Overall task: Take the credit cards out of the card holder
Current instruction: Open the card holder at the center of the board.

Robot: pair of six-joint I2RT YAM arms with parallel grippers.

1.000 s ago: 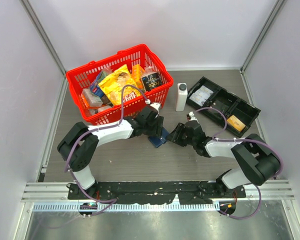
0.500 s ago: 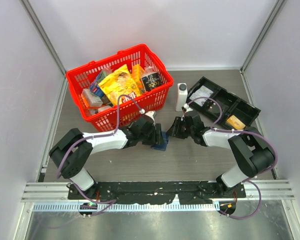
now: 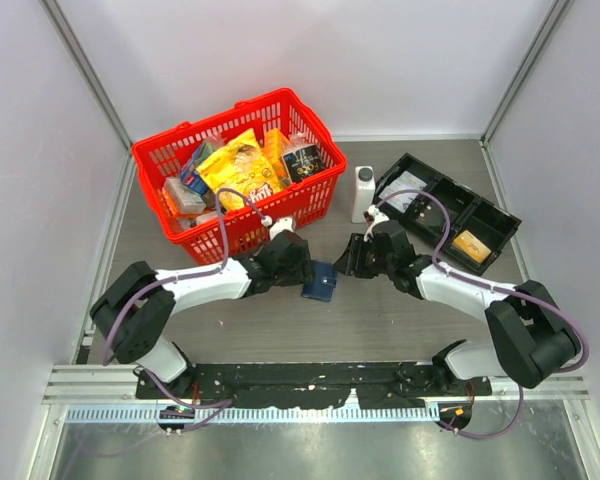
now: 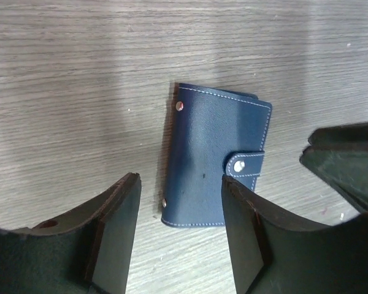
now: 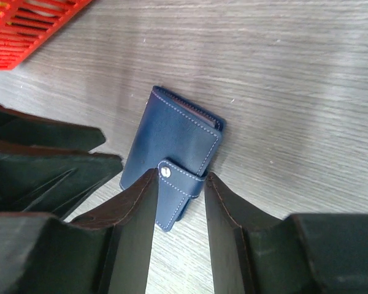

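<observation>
**Top external view.** The card holder [image 3: 320, 281] lies closed on the wooden table [image 3: 380, 320] at centre frame, between my two grippers. My left gripper [image 3: 298, 268] reaches it from the left and my right gripper [image 3: 352, 260] faces it from the right, just apart from it. A red shopping basket [image 3: 235, 108] full of snack packets fills the upper left. A white bottle [image 3: 363, 193] stands upright right of it. A black compartment tray [image 3: 500, 212] sits at the upper right, with an orange-gold card [image 3: 470, 245] in one compartment and a white packet [image 3: 405, 188] in another.

**Left wrist view.** The navy card holder [image 4: 218, 162] lies flat at centre, its snap tab fastened on the right edge. My left gripper [image 4: 181, 180] is spread wide with nothing pinched. Its right finger [image 4: 245, 233] overlaps the holder's lower right corner. I cannot tell whether it touches. My right gripper [image 4: 349, 159] enters at the right edge, apart from the holder.

**Right wrist view.** The card holder [image 5: 172, 144] lies at centre. My right gripper [image 5: 181, 177] has its fingers parted, and the snap tab shows in the gap between the tips. My left gripper [image 5: 49, 153] is at the left, the basket [image 5: 24, 24] at the upper left.
</observation>
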